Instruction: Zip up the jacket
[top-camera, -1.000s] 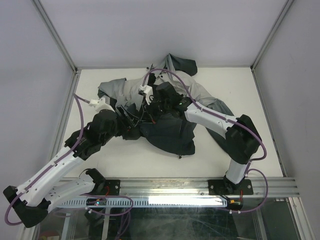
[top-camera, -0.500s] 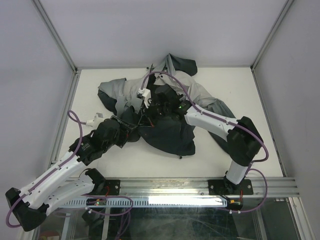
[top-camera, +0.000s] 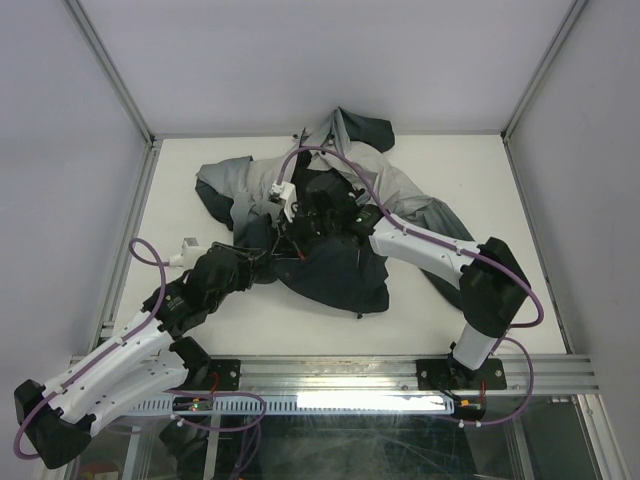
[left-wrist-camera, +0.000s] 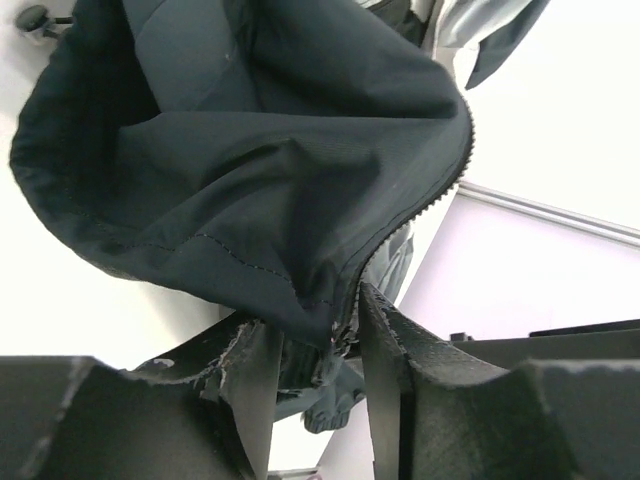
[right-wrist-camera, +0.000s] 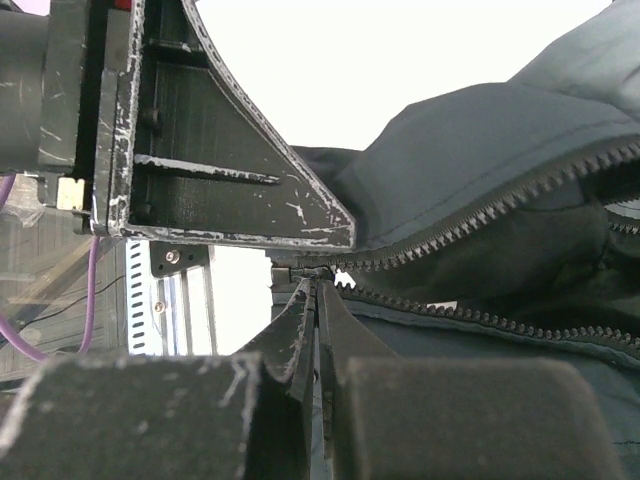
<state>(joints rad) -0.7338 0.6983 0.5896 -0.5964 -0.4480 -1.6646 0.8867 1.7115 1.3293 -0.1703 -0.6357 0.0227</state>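
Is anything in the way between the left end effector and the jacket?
Nothing visible: the zippered corner of the soft grey-to-black fabric jacket already sits between the fingers of the left end effector.

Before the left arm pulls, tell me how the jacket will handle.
Probably floppy: the jacket lies crumpled and sags at the left gripper. Likely light: thin fabric. The zipper teeth curve, so may snag unless taut.
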